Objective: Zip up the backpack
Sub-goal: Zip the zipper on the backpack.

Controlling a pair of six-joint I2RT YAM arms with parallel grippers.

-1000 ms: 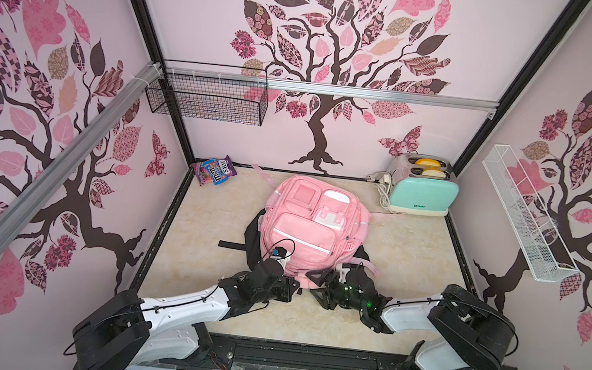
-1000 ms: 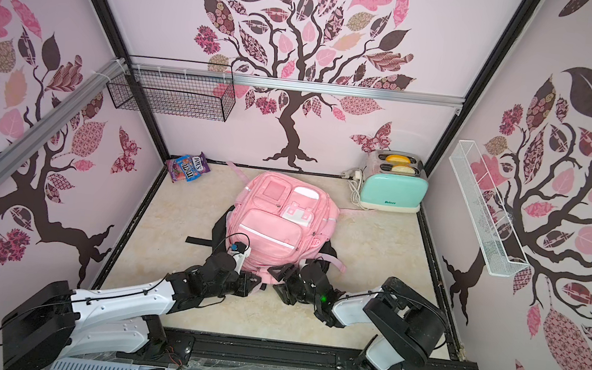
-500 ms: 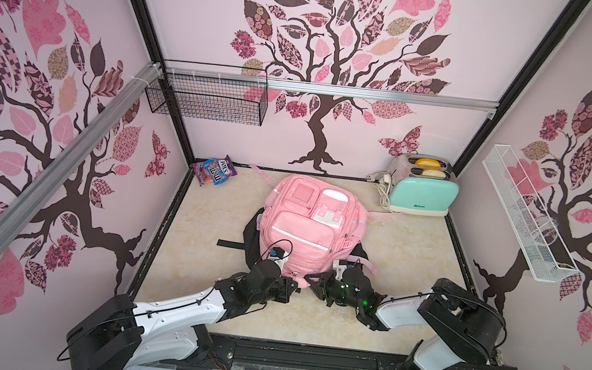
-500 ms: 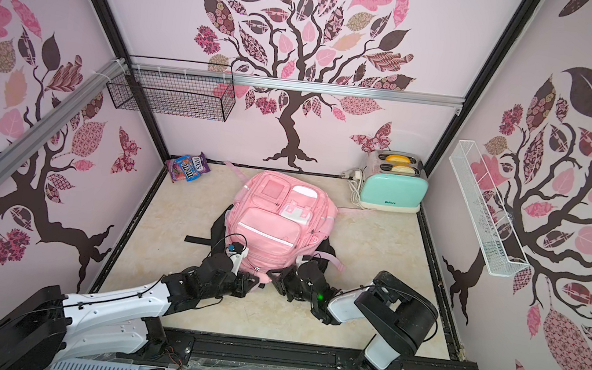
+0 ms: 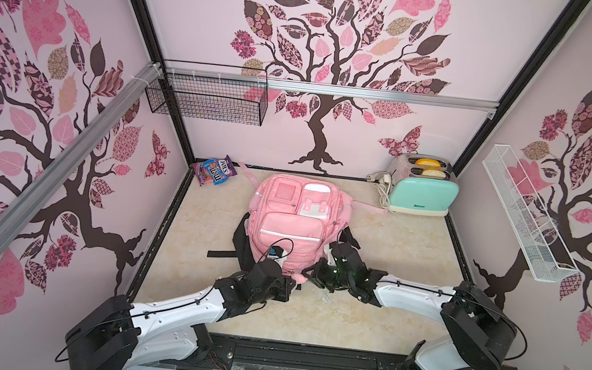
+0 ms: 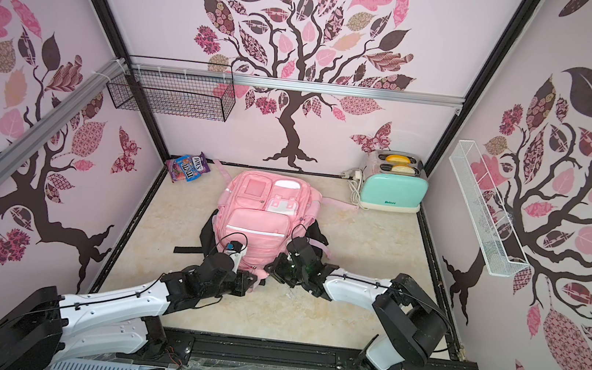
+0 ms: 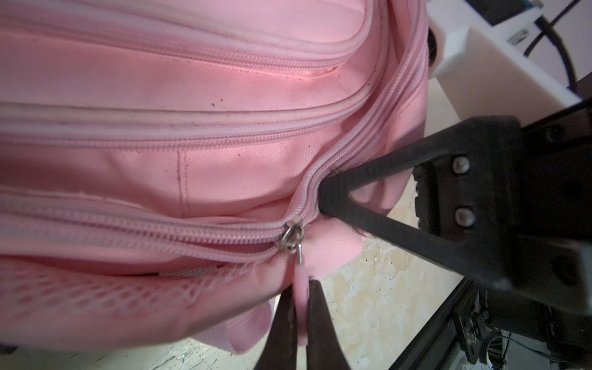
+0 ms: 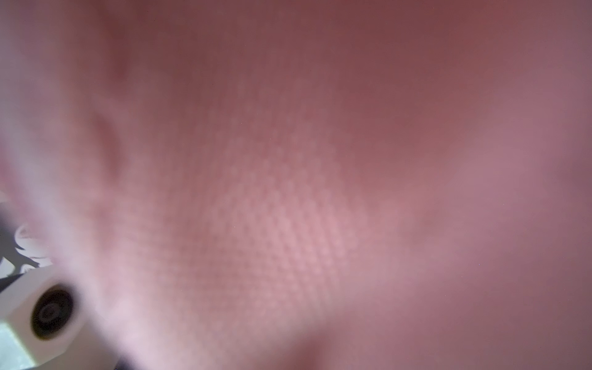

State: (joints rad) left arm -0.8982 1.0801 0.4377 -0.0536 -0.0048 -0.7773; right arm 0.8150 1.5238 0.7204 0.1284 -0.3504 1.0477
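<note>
Clamps the zipper pull (image 7: 300, 272) in left hand (image 7: 302, 286), pinches backpack (image 7: 224, 166) seam alongside with right hand (image 7: 325, 198), likely bracing fabric.

Over by the back wall, the candy bag (image 5: 214, 171) shows the m&m's logo, turned sideways, and the mint toaster (image 5: 423, 194) carries one small dark word I can't make out.

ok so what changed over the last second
The right gripper edged in toward the near edge of the backpack and closed, pinching the fabric beside the zipper. The left gripper stayed shut on the zipper pull. The backpack shifted left and turned a little; the toaster and candy bag sit about where they were.
</note>
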